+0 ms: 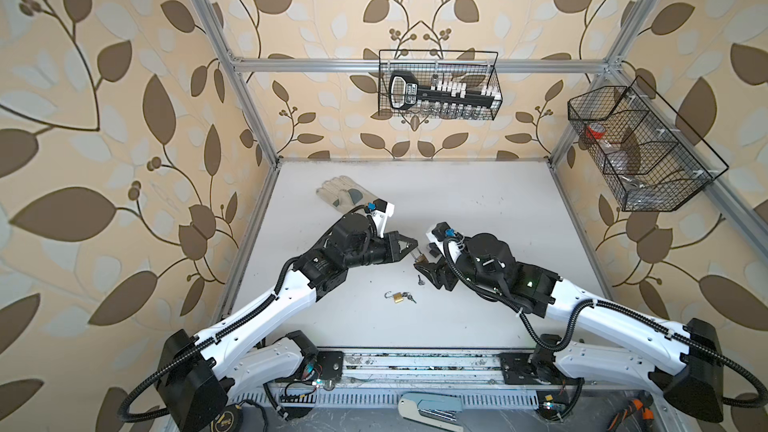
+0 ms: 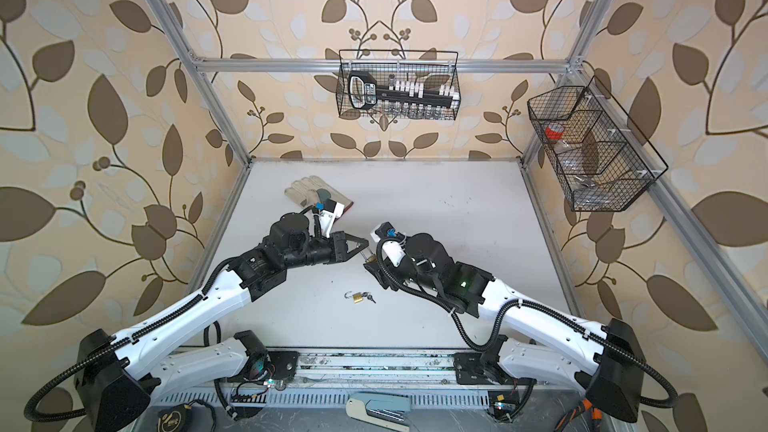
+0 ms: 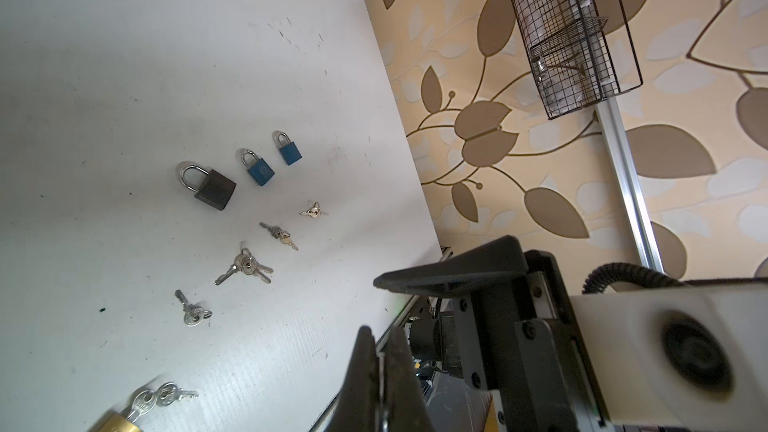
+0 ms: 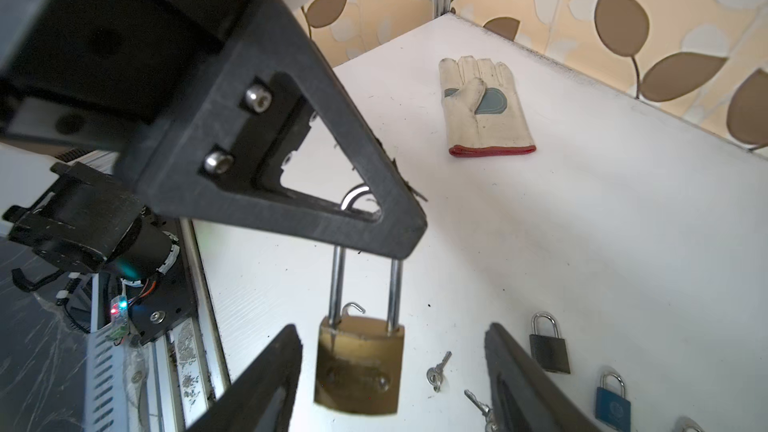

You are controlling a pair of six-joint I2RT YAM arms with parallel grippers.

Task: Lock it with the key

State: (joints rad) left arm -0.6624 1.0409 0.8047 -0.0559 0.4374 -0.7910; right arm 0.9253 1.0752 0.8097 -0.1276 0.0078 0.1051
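Note:
A brass padlock (image 4: 359,363) with a long steel shackle hangs above the table, also seen in both top views (image 1: 419,260) (image 2: 371,260). My left gripper (image 3: 380,334) is shut on the top of the shackle, and its black finger (image 4: 374,218) covers the bend. Both shackle legs run down into the body. My right gripper (image 4: 390,328) is open, with a jaw on each side of the brass body and neither touching it. A small loose key (image 4: 436,371) lies on the table just beyond. Several more keys (image 3: 245,268) are scattered nearby. No key is in either gripper.
A smaller brass padlock (image 1: 398,297) with an open shackle and keys lies near the front. A black padlock (image 3: 212,189) and two blue ones (image 3: 259,170) sit further right. A work glove (image 1: 345,197) lies at the back left. Wire baskets (image 1: 438,85) (image 1: 640,147) hang on the walls.

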